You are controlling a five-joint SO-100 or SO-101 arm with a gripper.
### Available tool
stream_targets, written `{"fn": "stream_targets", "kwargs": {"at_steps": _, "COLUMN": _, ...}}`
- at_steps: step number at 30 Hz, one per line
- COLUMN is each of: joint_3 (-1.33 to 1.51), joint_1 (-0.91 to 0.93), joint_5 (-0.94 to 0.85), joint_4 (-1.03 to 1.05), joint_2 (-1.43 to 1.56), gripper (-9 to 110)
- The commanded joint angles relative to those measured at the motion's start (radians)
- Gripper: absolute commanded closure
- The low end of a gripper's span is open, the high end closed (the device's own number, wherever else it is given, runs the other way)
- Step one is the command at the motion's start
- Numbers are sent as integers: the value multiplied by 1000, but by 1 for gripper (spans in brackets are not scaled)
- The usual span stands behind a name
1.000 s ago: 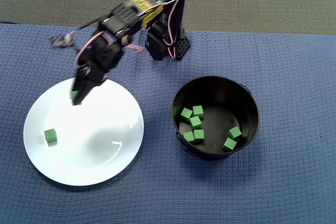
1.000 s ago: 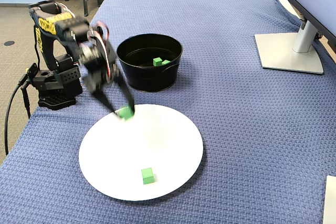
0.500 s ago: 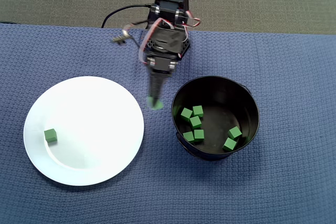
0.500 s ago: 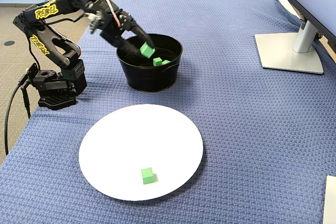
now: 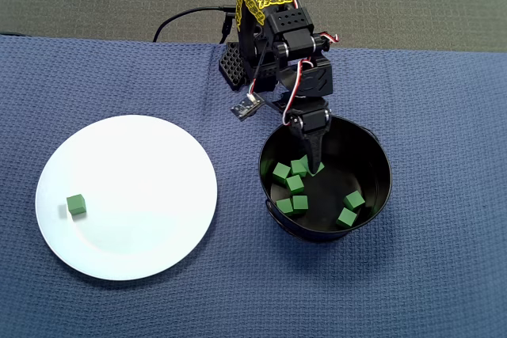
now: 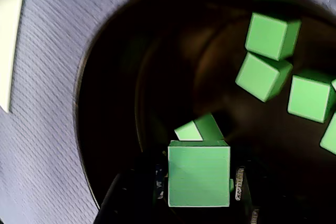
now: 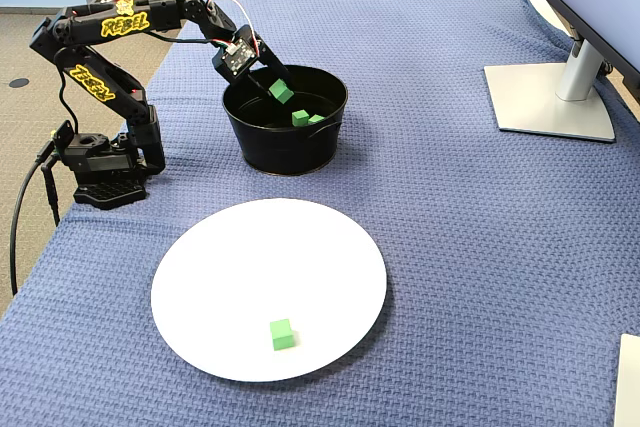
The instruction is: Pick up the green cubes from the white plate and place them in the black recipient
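Note:
My gripper [image 5: 314, 165] hangs inside the mouth of the black recipient [image 5: 382, 165], shut on one green cube [image 6: 198, 173]. The fixed view shows that cube [image 7: 281, 93] held just below the pot's rim [image 7: 285, 143]. Several green cubes [image 5: 295, 184] lie on the pot's floor, and the wrist view shows some of them [image 6: 262, 75] past the held one. One more green cube [image 5: 76, 204] sits alone on the left part of the white plate [image 5: 142, 172]; the fixed view has it [image 7: 282, 334] near the plate's front edge [image 7: 300, 267].
The arm's base [image 7: 105, 162] stands at the table's left edge in the fixed view, with a cable trailing off it. A monitor stand [image 7: 555, 97] sits at the far right. Blue woven cloth [image 5: 444, 259] covers the table.
The gripper lifted a green cube off the plate's far rim, swung across the cloth and now holds it inside the pot's mouth. The cube left on the plate has not moved.

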Motion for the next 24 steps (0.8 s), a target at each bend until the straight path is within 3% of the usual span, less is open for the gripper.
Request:
{"fn": "stream_targets", "kwargs": {"at_steps": 1, "joint_3": -9, "joint_1": -21, "joint_5": -61, "joint_4": 2, "joint_2": 18, "gripper": 72}}
{"fn": "stream_targets", "kwargs": {"at_steps": 3, "joint_3": -21, "joint_1": -11, "joint_5": -92, "joint_4": 21, "joint_2": 35, "gripper": 67}}
{"fn": "stream_targets", "kwargs": {"at_steps": 9, "joint_3": -176, "joint_1": 110, "joint_5": -170, "joint_4": 124, "joint_2": 63, "gripper": 70}}
{"fn": "stream_targets", "kwargs": {"at_steps": 14, "joint_3": -419, "joint_1": 385, "joint_5": -347, "joint_4": 196, "joint_2": -21, "gripper": 74}}
{"fn": "stream_targets", "kwargs": {"at_steps": 19, "joint_3": -543, "joint_1": 718, "joint_5": -603, "joint_4": 92, "joint_2": -236, "gripper": 77}}
{"fn": "stream_targets", "kwargs": {"at_steps": 24, "joint_3": -522, "joint_1": 965, "joint_5": -844, "joint_4": -158, "joint_2": -423, "gripper": 79}}
